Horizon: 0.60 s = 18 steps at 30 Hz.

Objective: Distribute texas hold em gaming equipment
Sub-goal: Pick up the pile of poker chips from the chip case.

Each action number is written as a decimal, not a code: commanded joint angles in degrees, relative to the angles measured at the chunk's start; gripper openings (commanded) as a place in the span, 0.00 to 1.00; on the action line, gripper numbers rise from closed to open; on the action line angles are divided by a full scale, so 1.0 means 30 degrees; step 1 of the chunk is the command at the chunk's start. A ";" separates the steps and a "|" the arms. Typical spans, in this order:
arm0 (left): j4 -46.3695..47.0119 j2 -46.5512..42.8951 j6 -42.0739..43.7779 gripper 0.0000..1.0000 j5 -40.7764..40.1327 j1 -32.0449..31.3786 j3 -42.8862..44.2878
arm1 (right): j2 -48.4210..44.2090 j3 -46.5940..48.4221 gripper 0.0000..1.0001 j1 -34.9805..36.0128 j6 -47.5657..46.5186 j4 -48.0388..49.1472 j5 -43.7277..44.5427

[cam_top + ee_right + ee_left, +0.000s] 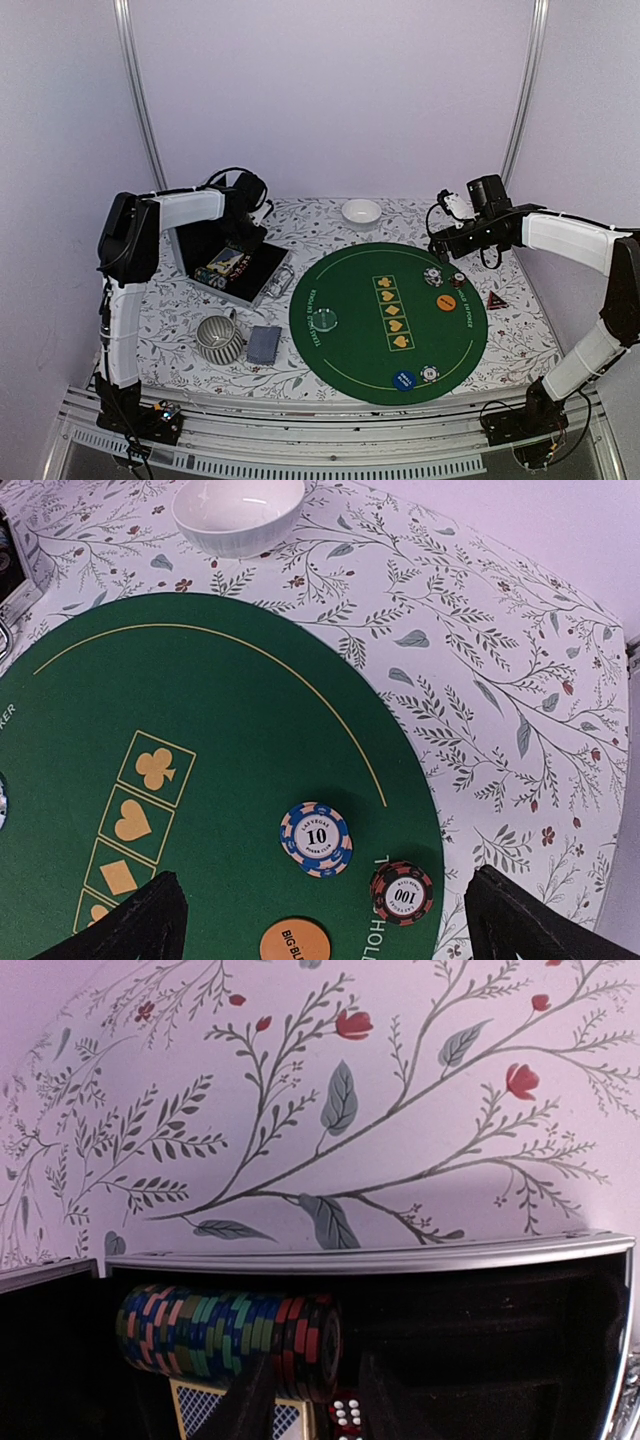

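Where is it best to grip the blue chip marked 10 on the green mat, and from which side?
Take the blue chip by its thin rim, at two opposite points, coming straight down from above. It lies flat on the green mat, so only the edge can be pinched. Avoid the side where the red chip lies close.

Plain lilac walls close the far side and both flanks, evenly lit. Slim metal posts rise at the far corners. A floral-clothed table has an aluminium rail along its near edge.
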 commanded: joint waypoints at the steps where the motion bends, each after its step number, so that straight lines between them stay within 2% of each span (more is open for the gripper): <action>1: -0.0448 0.0179 0.0127 0.29 0.1090 -0.0161 -0.0562 | 0.0202 0.0401 0.99 0.0088 -0.0129 -0.0160 -0.0327; 13: 0.0105 -0.0818 0.0119 0.27 -0.0039 -0.0453 -0.1326 | 0.0345 0.0726 0.99 0.0115 -0.0233 -0.0502 -0.0576; 18: 0.0732 -0.1336 0.0390 0.32 -0.0106 -0.0514 -0.1587 | 0.0421 0.0833 0.99 0.0111 -0.0220 -0.0599 -0.0657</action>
